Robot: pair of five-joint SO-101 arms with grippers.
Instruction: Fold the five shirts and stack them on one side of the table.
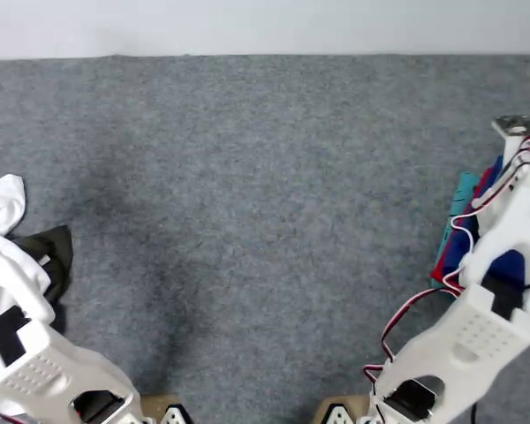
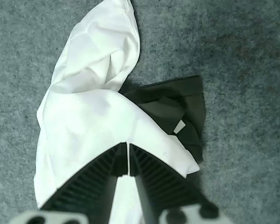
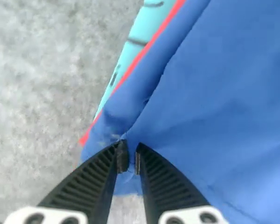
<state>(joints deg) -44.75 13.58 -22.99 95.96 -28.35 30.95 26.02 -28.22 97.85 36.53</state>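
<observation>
— Both pinching cloth?
— Left gripper [image 2: 129, 158]: clamped on white shirt [image 2: 98, 116], partly over black shirt [image 2: 177, 112], table's [image 1: 265, 177] left edge. Right gripper [image 3: 127, 158]: seemingly nipping blue shirt [image 3: 214, 93], atop teal shirt [image 3: 130, 46], right edge.

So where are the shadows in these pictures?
High view: a soft dark patch falls on the grey mat near the left arm. Left wrist view: the white shirt has grey creases. Right wrist view: the blue shirt darkens along its fold.
</observation>
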